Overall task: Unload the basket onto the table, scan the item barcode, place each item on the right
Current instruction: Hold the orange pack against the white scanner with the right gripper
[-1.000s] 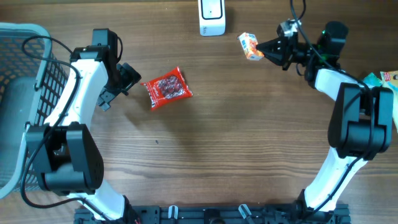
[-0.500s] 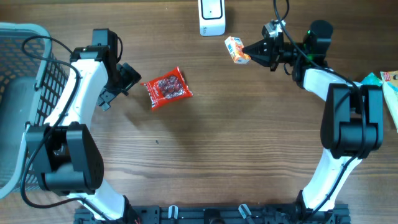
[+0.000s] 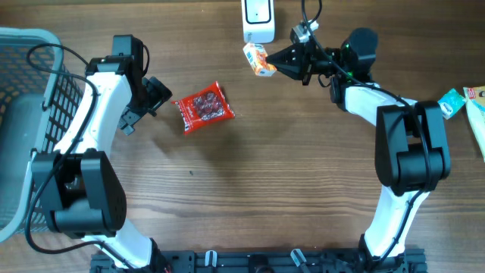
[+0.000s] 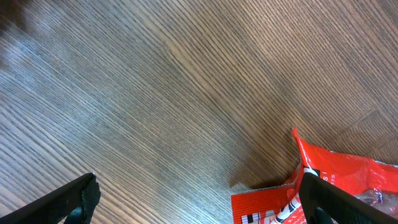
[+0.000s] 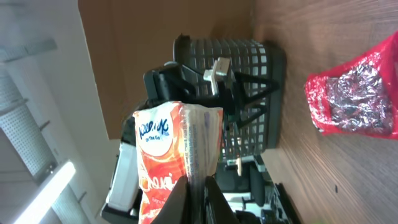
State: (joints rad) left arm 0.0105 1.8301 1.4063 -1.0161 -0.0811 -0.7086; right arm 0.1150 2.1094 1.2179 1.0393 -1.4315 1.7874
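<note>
Right fingers (image 5: 217, 205) pinch orange packet (image 3: 260, 59); seemingly near scanner (image 3: 258, 19); left fingers (image 4: 62, 202) apart

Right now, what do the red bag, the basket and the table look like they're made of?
Red bag: shiny plastic film, probably; it crinkles and glints.
Basket: looks like hard grey plastic, molded into a grid.
Table: wood or wood-look laminate, matte, with grain lines; can't tell which.

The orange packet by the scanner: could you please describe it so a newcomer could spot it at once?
On the wooden table, a white scanner stands at the middle of the far edge. Just in front of it, the right gripper pinches a small packet. It is orange and white and held up, unlike the red packet lying flat on the table.
</note>
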